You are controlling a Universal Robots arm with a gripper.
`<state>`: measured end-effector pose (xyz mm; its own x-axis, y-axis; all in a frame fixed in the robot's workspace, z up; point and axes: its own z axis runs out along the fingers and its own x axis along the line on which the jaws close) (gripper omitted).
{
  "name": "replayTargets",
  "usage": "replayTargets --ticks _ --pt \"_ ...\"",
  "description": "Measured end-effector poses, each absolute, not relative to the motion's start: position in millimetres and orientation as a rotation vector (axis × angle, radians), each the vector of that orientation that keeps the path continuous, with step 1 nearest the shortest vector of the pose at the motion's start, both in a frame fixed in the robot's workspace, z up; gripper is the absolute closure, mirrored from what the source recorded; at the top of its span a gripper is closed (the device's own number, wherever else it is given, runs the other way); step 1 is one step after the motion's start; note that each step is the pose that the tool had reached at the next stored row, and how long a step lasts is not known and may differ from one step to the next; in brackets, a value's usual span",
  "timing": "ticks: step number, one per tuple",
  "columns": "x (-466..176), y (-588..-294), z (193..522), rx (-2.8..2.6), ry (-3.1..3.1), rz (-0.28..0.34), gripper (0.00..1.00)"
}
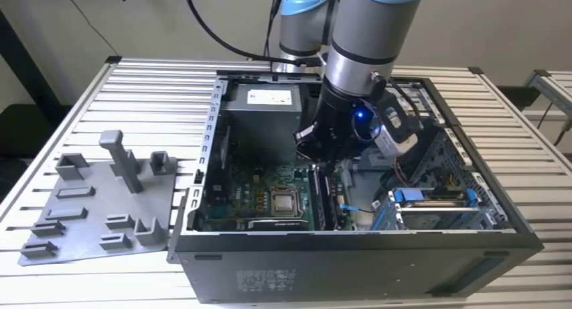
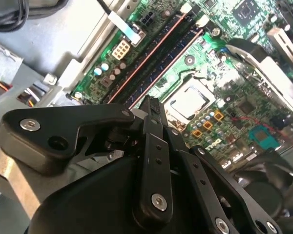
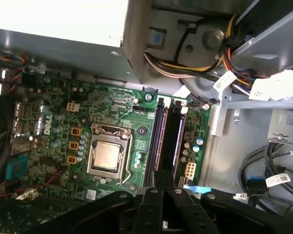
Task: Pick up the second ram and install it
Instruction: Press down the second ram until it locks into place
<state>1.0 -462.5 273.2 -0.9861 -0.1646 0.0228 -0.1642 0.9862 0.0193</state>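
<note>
My gripper [image 1: 323, 165] is down inside the open computer case, over the memory slots beside the CPU socket [image 1: 286, 203]. In both wrist views its black fingers [image 2: 149, 105] meet tip to tip, shut, above one end of the two long slots [image 3: 158, 141]. A slim dark stick, the second ram [image 1: 329, 196], stands on edge in the slot row, running from under the fingertips toward the case front. In the first wrist view it reads as the dark strip [image 3: 174, 141] next to the gripper [image 3: 162, 176]. I cannot tell whether the tips touch it.
A grey fixture plate [image 1: 98, 208] with upright blocks lies on the slatted table at the exterior view's left. Inside the case are the power supply [image 1: 264, 101], cable bundles [image 3: 210, 68] and a drive cage with blue tabs [image 1: 433, 205]. The case walls stand close around the arm.
</note>
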Motion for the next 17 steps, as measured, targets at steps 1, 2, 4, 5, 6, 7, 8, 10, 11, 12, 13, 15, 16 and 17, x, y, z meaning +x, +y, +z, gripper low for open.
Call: replayTargets --ticks 1,2,4,5,6,7,8,10,11,12,13,15,16,17 --pt "0.9 -462.5 272.9 0.282 -3.104 -0.029 0.89" --pt "1.0 -462.6 272.6 0.317 -3.101 -0.031 0.89" --pt "0.9 -462.6 272.4 0.370 -3.095 -0.033 0.89" --pt "0.9 -462.6 272.2 0.396 -3.091 -0.033 0.89" --pt "0.9 -462.6 272.0 0.423 -3.088 -0.034 0.89" --pt "0.9 -462.6 271.9 0.450 -3.084 -0.035 0.89" --pt "0.9 -462.6 271.7 0.476 -3.080 -0.038 0.89" --pt "1.0 -462.6 271.5 0.526 -3.072 -0.046 0.89" --pt "0.9 -462.6 271.3 0.548 -3.069 -0.050 0.89" --pt "0.9 -462.5 270.8 0.572 -3.064 -0.052 0.89" --pt "0.9 -462.5 270.4 0.595 -3.060 -0.052 0.89" --pt "0.8 -462.6 270.1 0.634 -3.052 -0.051 0.89" --pt "0.7 -462.6 269.8 0.660 -3.046 -0.051 0.89" --pt "0.7 -462.6 269.5 0.685 -3.040 -0.051 0.89"
